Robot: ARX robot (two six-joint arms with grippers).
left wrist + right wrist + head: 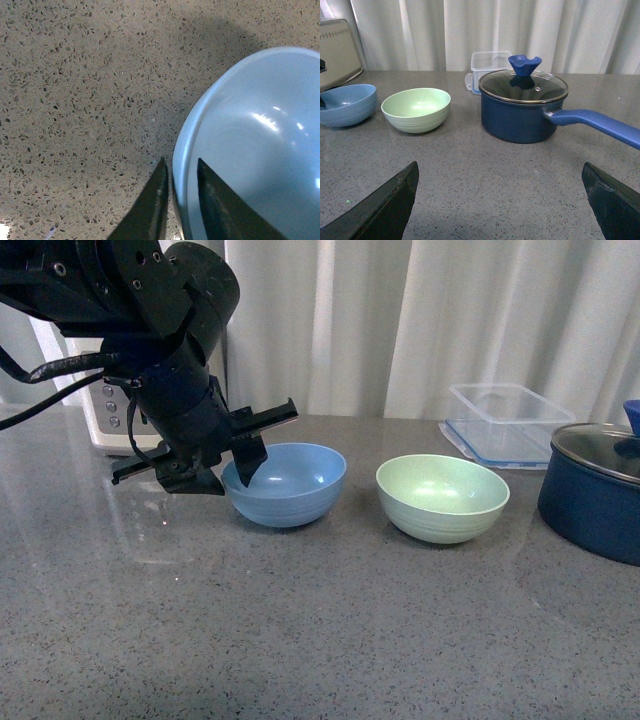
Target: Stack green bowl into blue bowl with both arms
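Note:
The blue bowl (287, 483) sits left of centre on the grey counter. My left gripper (237, 475) is shut on its left rim, one jaw inside and one outside. The left wrist view shows the rim (181, 150) pinched between the dark fingers (156, 200), gripper point (180, 172). The green bowl (442, 497) stands upright to the right of the blue bowl, a small gap between them. My right gripper (500, 172) is open and empty, low over the counter, well short of the green bowl (416, 110) and blue bowl (346, 104). The right arm is out of the front view.
A dark navy pot with a glass lid (598, 483) stands at the far right; its long blue handle (595, 125) points sideways. A clear plastic container (503, 423) sits behind the green bowl. A white appliance (105, 405) stands at the back left.

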